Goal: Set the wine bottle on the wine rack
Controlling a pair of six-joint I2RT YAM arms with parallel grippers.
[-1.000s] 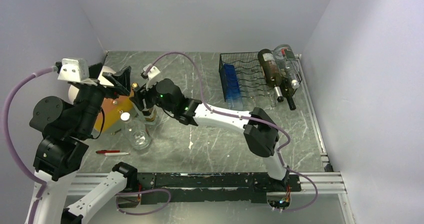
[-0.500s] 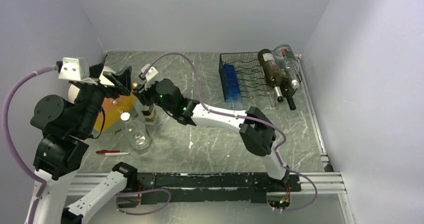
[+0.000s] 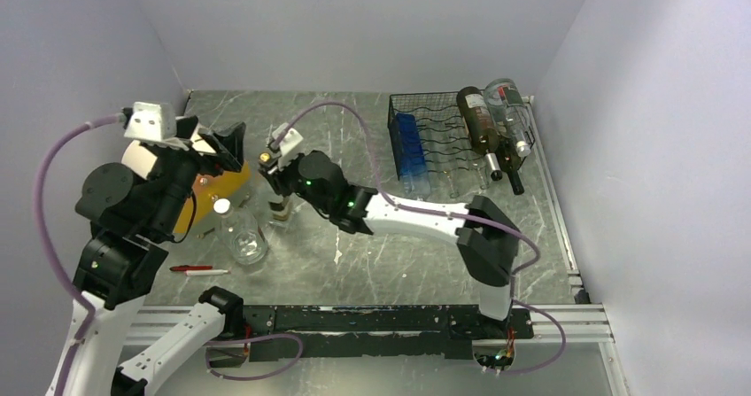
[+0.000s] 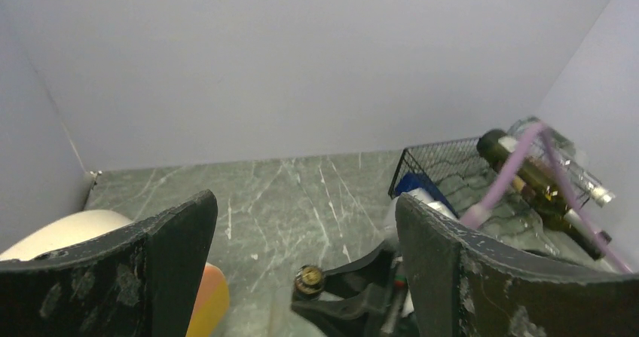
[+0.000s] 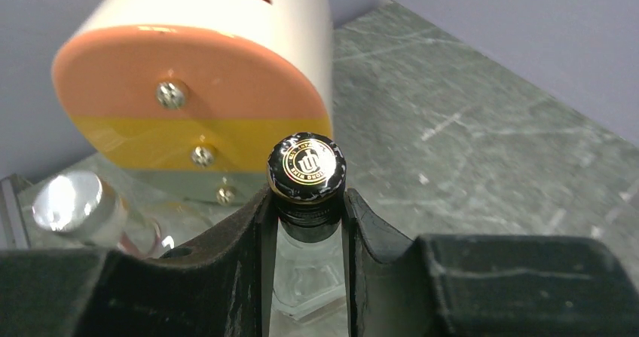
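top external: wine bottle (image 3: pixel 277 198), clear glass with a dark cap, upright or slightly tilted at table (image 3: pixel 354 254) left of centre, well apart from wine rack (image 3: pixel 440 135) at the far right; bottle neck hidden by right gripper (image 3: pixel 274 177), clamped on it; whether the base touches the table cannot be told. rack holds two dark bottles (image 3: pixel 481 127) and a clear bottle (image 3: pixel 507 104). left gripper (image 3: pixel 223 144) spread wide, holding nothing. left wrist: left gripper (image 4: pixel 301 201) fingers far apart, bottle cap (image 4: pixel 309 279) low between them, body hidden; rack (image 4: pixel 441 163) partly crossed by purple cable (image 4: pixel 506 177). right wrist: right gripper (image 5: pixel 309 205) pinching the neck just under the cap (image 5: pixel 307 165); lower bottle cut off; round peach-and-yellow piece (image 5: pixel 188 88) behind. against a second ago: bottle and right gripper sit further right, left arm shifted right too.
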